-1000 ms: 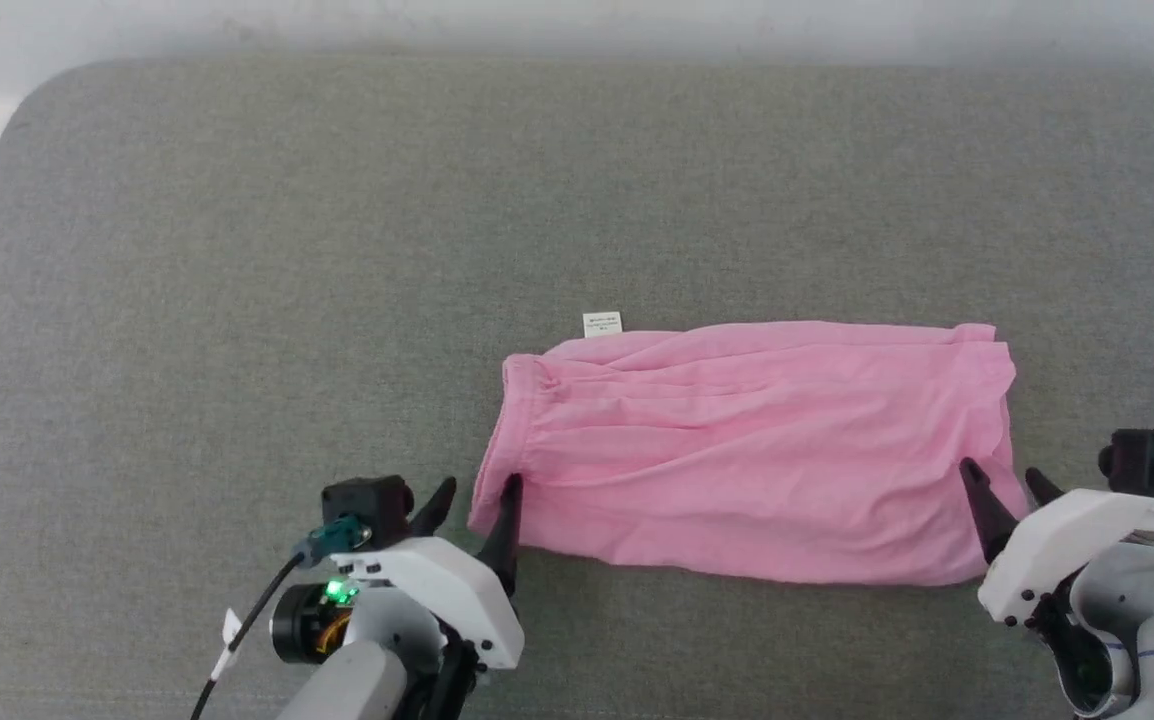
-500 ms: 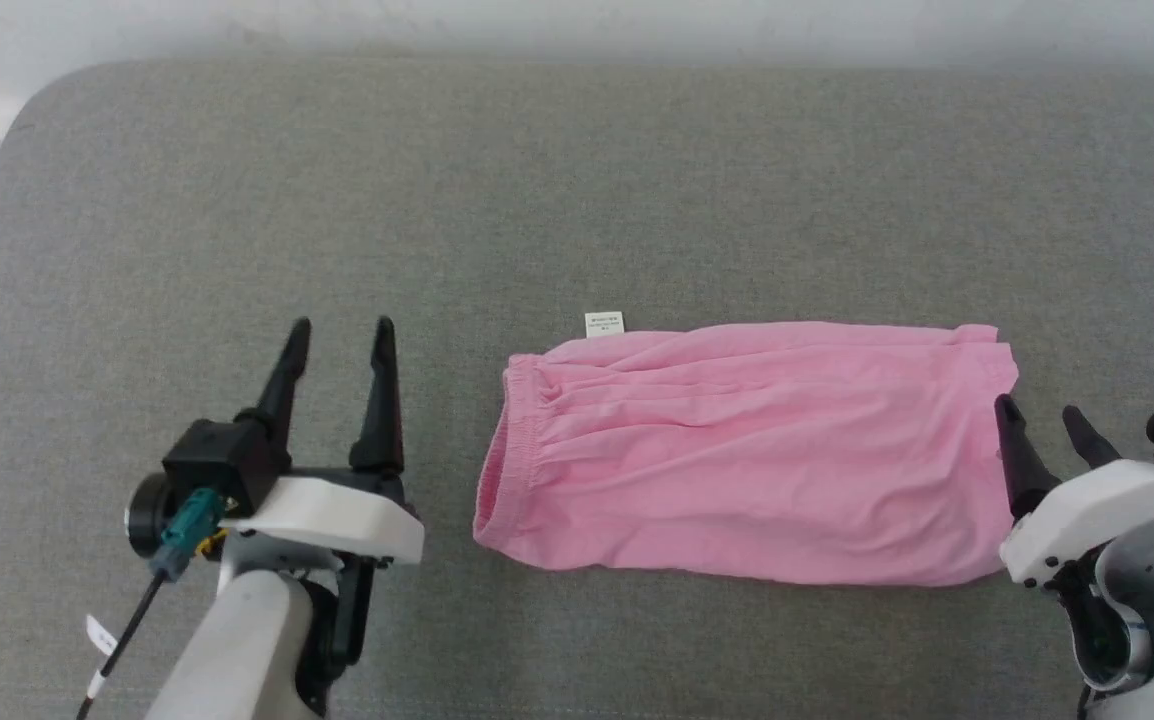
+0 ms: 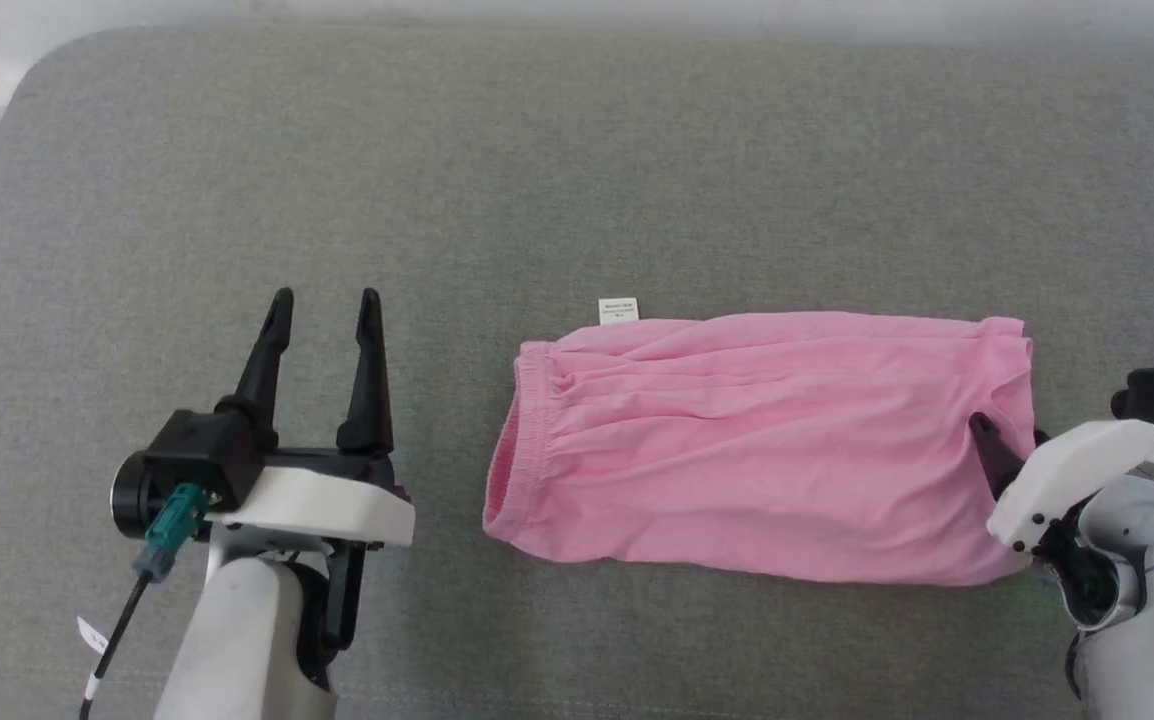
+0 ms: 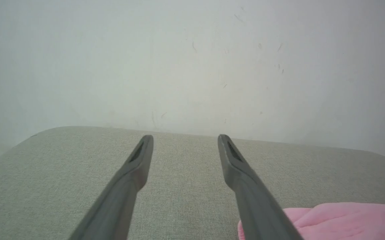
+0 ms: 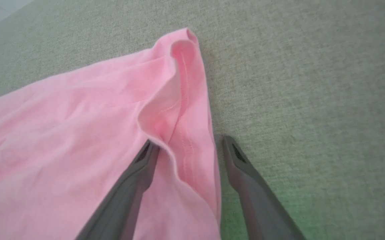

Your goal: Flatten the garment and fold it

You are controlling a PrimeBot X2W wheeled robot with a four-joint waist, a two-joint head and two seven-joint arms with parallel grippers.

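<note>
**Carefully: only a thin lip of hem sits between the right fingers**

Your light pink, thin, wrinkled fabric shorts [image 3: 757, 445] lie spread on the grey woven cushion [image 3: 577, 150]. They run from the centre of the head view out toward 3 o'clock. The gathered elastic waistband [image 3: 515, 450] is at the 9 o'clock end, and the small white label [image 3: 618, 310] pokes out on the 12 o'clock edge.

Your right gripper [image 5: 186, 141] sits at the 3 o'clock end with its two dark fingers spread apart. They straddle a raised fold of the stitched hem [image 5: 183, 80], and nothing is pinched yet. Your left gripper [image 3: 325, 295] hovers at 8 o'clock, well apart from the waistband, wide open and empty, fingers aimed at 12 o'clock.

The risks, as I judge them:
- **Single layer:** if you close the right fingers as they stand, you may catch just the top layer. A pull toward 9 o'clock would then peel the leg open instead of folding it.
- **Slip:** the fabric looks thin, so a shallow bite could slip out mid-carry.
- **Drag:** nothing anchors the waistband, so the whole piece may drag and bunch.
</note>
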